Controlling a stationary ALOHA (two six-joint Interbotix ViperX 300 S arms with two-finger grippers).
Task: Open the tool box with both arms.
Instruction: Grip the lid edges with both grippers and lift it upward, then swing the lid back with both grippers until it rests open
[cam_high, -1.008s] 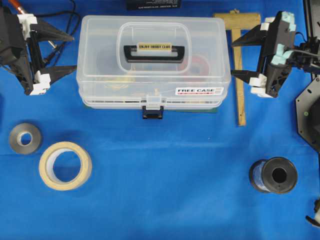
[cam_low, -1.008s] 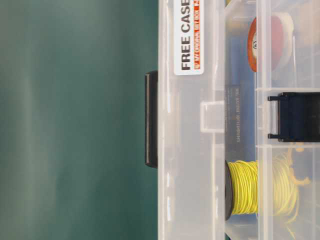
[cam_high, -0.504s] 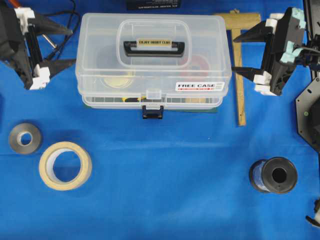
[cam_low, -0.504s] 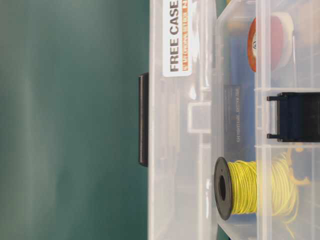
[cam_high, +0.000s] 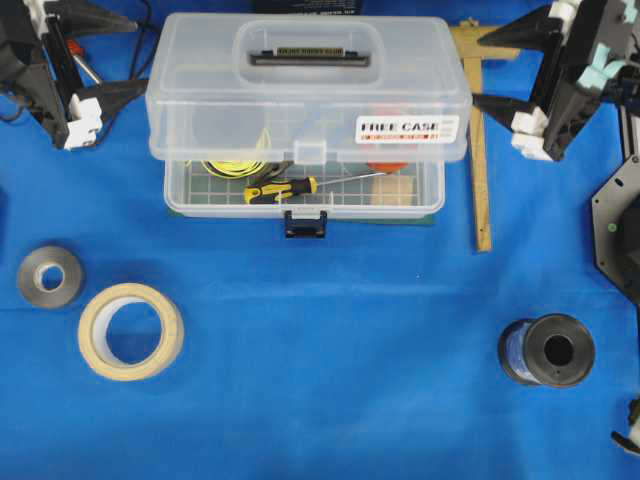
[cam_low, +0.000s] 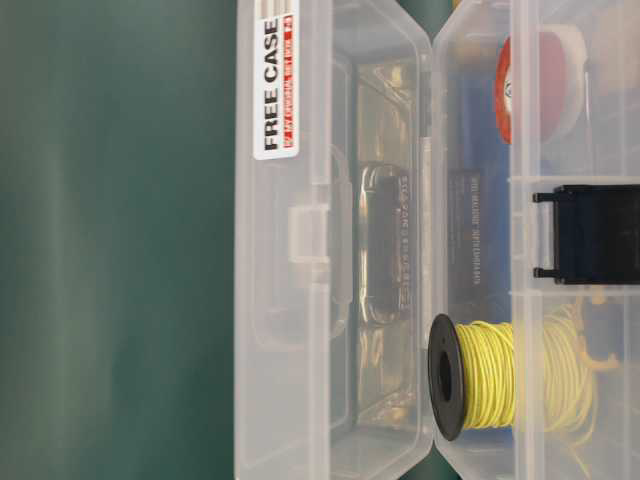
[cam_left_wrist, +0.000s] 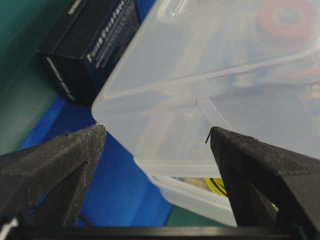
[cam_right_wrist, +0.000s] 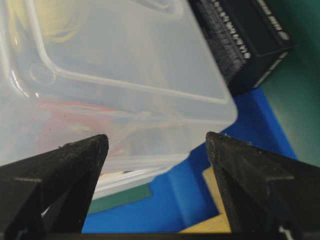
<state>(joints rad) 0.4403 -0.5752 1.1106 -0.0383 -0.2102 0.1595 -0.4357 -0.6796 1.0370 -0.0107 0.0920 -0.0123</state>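
- Lifting since a second ago: lid (cam_high: 308, 85) of the tool box (cam_high: 305, 195), earlier only slightly raised off the base, now tilting up at the front edge and swinging toward the back, with a gap showing along the front.
- Shifting too: both tools, now sitting further toward the far edge of the overhead view than before.
- Sitting at the far middle of the blue bench (cam_high: 330, 330): the tool box, base flat on the cloth, black latch (cam_high: 305, 222) hanging loose at the front.
- Showing through the gap: a screwdriver (cam_high: 282, 189) with a yellow and black grip, yellow wire (cam_low: 500, 375) on a spool, a red roll (cam_low: 535, 85).
- Standing wide apart: fingers of the left tool (cam_high: 100, 60), flanking the lid's left end corner; from the wrist view, tips close to the plastic, contact not clear.
- Standing wide apart as well: fingers of the right tool (cam_high: 500, 65), flanking the lid's right end; clamping on nothing.
- Lying well clear in front: grey roll (cam_high: 50, 277), masking tape (cam_high: 131, 331), black spool (cam_high: 548, 351); wooden square (cam_high: 478, 130) just beside the box on the right.
- Judging progress: latch released and lid partly raised, so most of the job done.
- Remaining, by the look of it: pushing the lid on past upright until resting fully open, without dragging the base backward.
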